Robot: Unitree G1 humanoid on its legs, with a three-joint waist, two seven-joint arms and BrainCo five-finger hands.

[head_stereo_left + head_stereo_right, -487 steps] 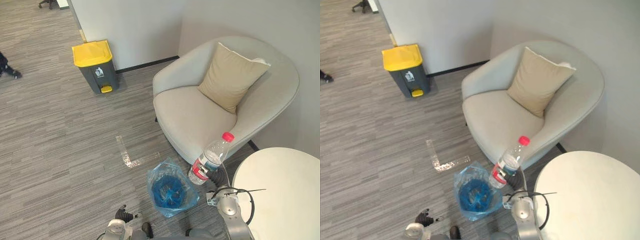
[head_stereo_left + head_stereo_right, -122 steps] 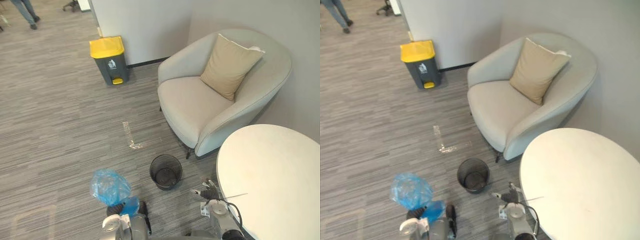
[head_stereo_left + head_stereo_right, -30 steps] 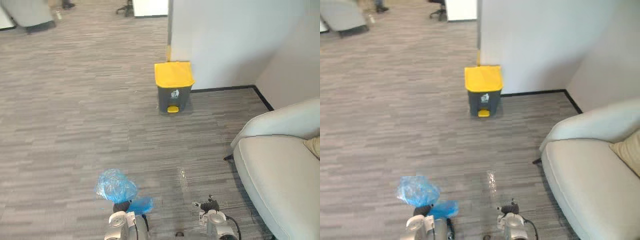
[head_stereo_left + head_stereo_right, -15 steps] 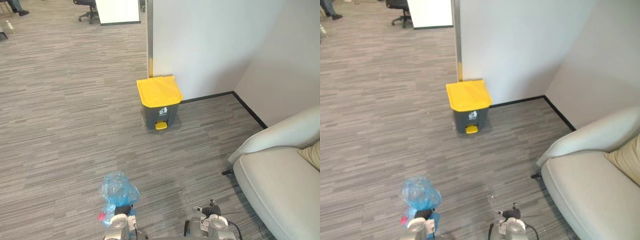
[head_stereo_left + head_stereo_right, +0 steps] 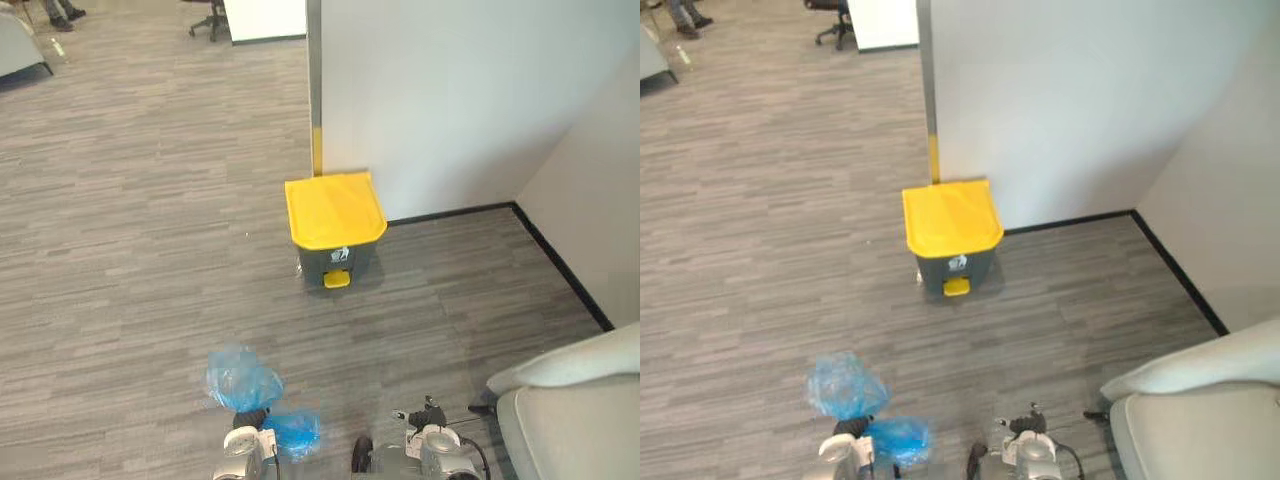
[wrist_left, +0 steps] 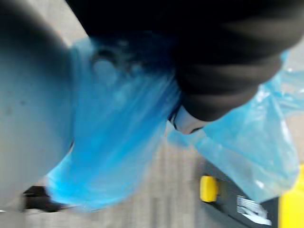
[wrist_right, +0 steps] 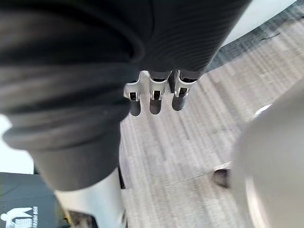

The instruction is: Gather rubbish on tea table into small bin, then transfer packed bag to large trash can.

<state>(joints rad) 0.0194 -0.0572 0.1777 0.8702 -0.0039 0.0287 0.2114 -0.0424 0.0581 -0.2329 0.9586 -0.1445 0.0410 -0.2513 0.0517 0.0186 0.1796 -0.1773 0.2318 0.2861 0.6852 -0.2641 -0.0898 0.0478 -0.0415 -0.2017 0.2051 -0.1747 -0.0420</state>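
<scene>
Currently the left hand (image 5: 250,417) is low at the near edge of the floor (image 5: 130,230), fingers clenched round the neck of the blue bag (image 5: 242,378). The bag puffs up above the hand, w/ more plastic bulging out beside the wrist. In the left wrist view blue film wraps round the dark cover; one silver finger (image 6: 187,122) just pokes out, the rest hidden by plastic. The right hand (image 5: 428,413) is at the same near edge, apart from the bag, holding nothing; its fingers (image 7: 153,100) hang loose side by side, not curled. The large trash can (image 5: 335,235), grey body w/ yellow lid shut and a yellow pedal, stands at the floor's far edge by the white wall (image 5: 460,90), at the wall's end post, well apart from the bag. A pale armchair (image 5: 590,410) sits at the floor's near right corner. Far left corner: a person's shoes (image 5: 66,13) and an office chair (image 5: 208,14).
</scene>
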